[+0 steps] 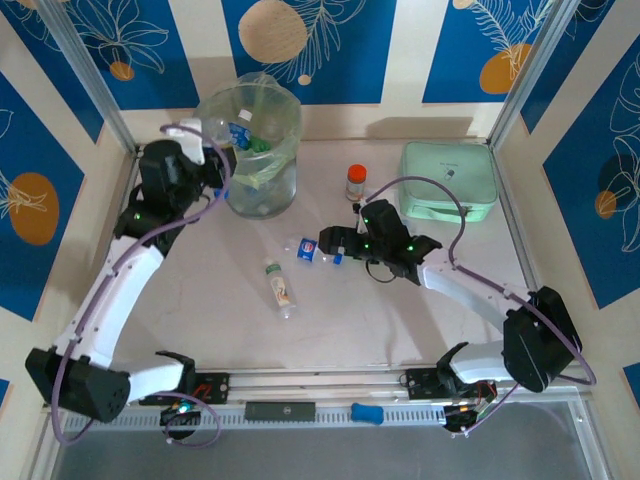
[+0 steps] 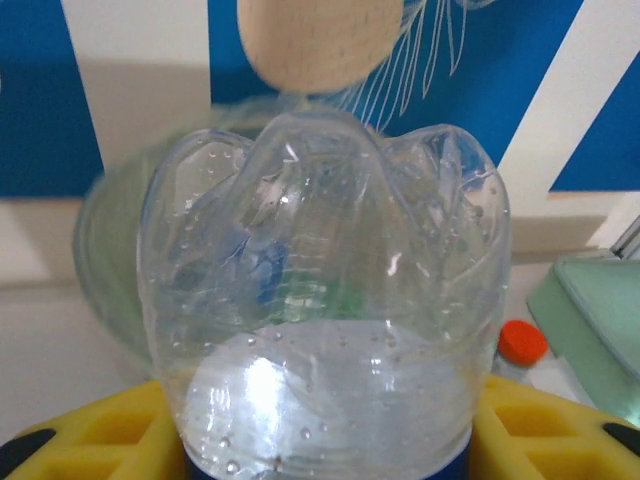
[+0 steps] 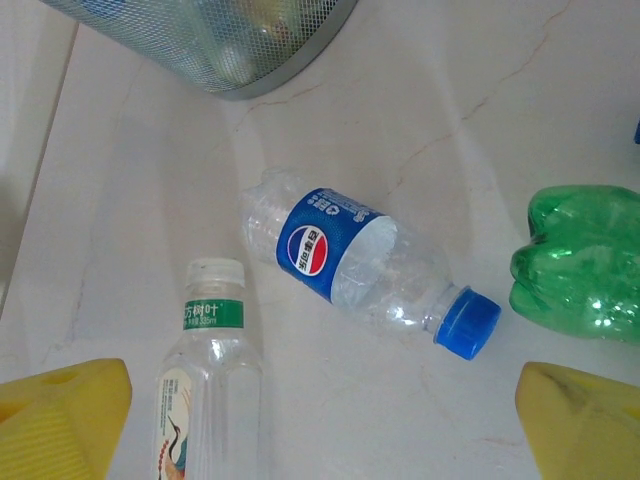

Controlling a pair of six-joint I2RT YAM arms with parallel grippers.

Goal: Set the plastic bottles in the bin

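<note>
Fingers (image 2: 95,435) of the left gripper (image 2: 320,455), yellow and ribbed, press on a clear bottle (image 2: 325,300) from both sides, its lobed base turned toward the lens. In the top view this gripper (image 1: 222,138) holds the bottle (image 1: 240,133) at the rim of the bin (image 1: 280,190), upper left of centre, with green and clear bottles lying inside its bagged wall. The right gripper (image 3: 322,415) stands wide, its yellow tips in the bottom corners of its view, gripping nothing. Beyond it a blue-labelled bottle (image 3: 350,260) lies on its side, blue cap toward the lower right. A green-labelled bottle (image 3: 210,380) with a white cap lies at lower left and a green bottle (image 3: 580,265) at the right edge. From above, the right gripper (image 1: 342,245) sits mid-frame, the blue-labelled bottle (image 1: 312,250) just to its left and the green-labelled bottle (image 1: 282,287) apart, lower left. The table (image 1: 400,320) is pale and marble-like with thin brownish veins. An orange-capped jar (image 1: 356,182) stands upright above the gripper, a mint-green case (image 1: 447,180) at upper right. Walls (image 1: 330,40) carry blue panels with white leaf outlines and tan discs between cream stripes. Metal posts (image 1: 85,75) slant at the corners, and a rail (image 1: 300,410) runs along the bottom edge.
</note>
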